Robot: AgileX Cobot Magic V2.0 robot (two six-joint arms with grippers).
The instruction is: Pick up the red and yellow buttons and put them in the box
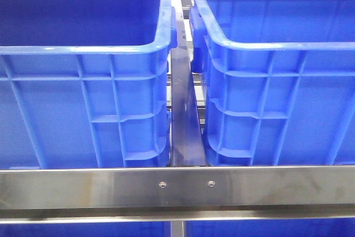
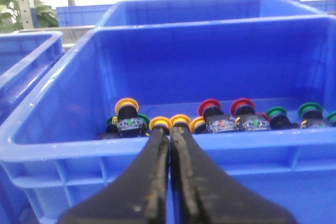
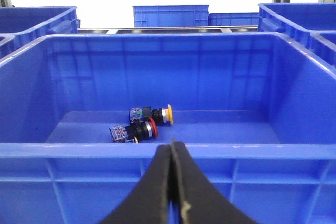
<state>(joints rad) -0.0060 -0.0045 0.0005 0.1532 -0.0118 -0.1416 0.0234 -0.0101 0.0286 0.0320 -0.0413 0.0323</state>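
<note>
Grippers both closed, nothing held: left gripper (image 2: 169,129) has its fingers pressed together outside the near wall of the supply crate (image 2: 79,153); right gripper (image 3: 172,148) the same, outside the near wall of the receiving crate (image 3: 294,153).

Stock sits on the supply crate's floor in a row along that near wall: yellow buttons (image 2: 126,104), red buttons (image 2: 210,106), green buttons (image 2: 276,113) mixed in. Receiving crate already has one yellow button (image 3: 167,114) and one red button (image 3: 151,128) lying on their sides near mid-floor.

Risks, my read:
- Buttons are packed touching, so jaws opened wide could catch a neighbour or a green one.
- Caps are round and glossy; a pinch on the dome likely slips. Go for the black body.
- Crate walls are tall, so the descent has to clear the rim or the fingers clip it.

Front view shows both blue crates side by side on a steel rack, front rail (image 1: 177,187) across, dark divider (image 1: 183,120) between them. No arms in that view. More blue crates stacked behind, a plant (image 2: 37,14) beyond the supply crate, bright backlight.
</note>
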